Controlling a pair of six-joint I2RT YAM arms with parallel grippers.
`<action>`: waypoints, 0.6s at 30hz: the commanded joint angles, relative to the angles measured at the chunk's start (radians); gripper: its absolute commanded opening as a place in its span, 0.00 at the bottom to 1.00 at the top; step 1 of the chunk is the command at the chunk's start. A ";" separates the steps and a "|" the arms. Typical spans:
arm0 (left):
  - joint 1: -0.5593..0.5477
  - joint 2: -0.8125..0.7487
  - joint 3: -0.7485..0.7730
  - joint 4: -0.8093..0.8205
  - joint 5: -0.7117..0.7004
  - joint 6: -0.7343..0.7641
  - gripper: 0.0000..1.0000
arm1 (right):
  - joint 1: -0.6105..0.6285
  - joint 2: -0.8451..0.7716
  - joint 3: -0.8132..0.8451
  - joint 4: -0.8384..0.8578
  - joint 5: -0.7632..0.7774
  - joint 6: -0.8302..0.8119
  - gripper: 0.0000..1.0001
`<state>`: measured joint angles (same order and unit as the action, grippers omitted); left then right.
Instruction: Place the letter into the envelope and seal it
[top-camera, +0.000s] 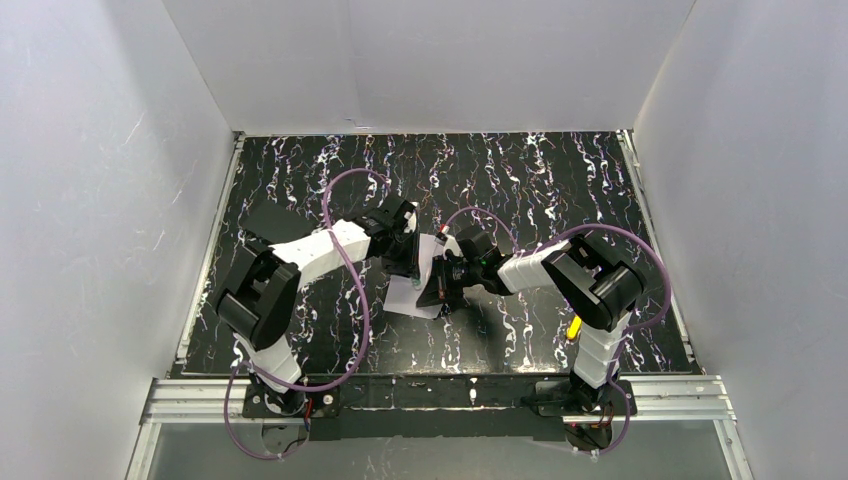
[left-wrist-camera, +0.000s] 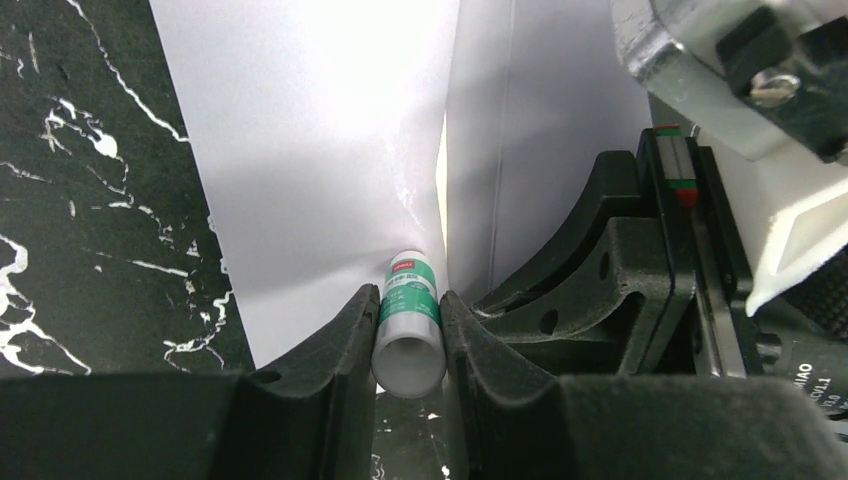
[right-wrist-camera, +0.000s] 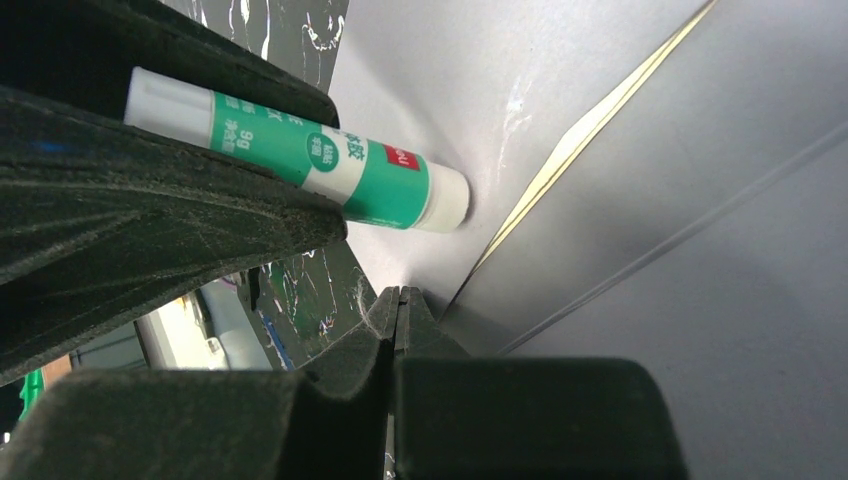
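The pale lavender envelope (top-camera: 405, 298) lies flat mid-table under both grippers. My left gripper (left-wrist-camera: 409, 296) is shut on a white glue stick with a green label (left-wrist-camera: 410, 315). The stick's tip touches the envelope's open flap (left-wrist-camera: 320, 150) near the fold. The letter shows only as a thin tan edge (left-wrist-camera: 441, 165) between flap and envelope body, also in the right wrist view (right-wrist-camera: 590, 128). My right gripper (right-wrist-camera: 400, 300) is shut with nothing between its fingers, its tips resting on the envelope by the fold, close beside the glue stick (right-wrist-camera: 300, 165).
The two grippers sit almost touching, left (top-camera: 412, 258) and right (top-camera: 443, 290). A flat black piece (top-camera: 272, 220) lies at the back left of the marbled table (top-camera: 560, 180). A small yellow thing (top-camera: 574, 328) sits by the right arm. White walls enclose three sides.
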<state>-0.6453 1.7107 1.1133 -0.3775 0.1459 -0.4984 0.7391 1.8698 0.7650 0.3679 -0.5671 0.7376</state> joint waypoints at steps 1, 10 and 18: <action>-0.009 0.012 0.050 -0.117 -0.044 -0.015 0.00 | -0.004 0.114 -0.082 -0.230 0.292 -0.126 0.06; 0.008 0.021 0.208 -0.090 -0.092 -0.040 0.00 | -0.006 0.116 -0.087 -0.220 0.318 -0.176 0.08; 0.012 0.097 0.229 -0.107 -0.109 -0.023 0.00 | -0.006 0.107 -0.092 -0.217 0.320 -0.174 0.08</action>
<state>-0.6369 1.7718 1.3312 -0.4496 0.0620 -0.5323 0.7372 1.8671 0.7544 0.4000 -0.5663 0.6991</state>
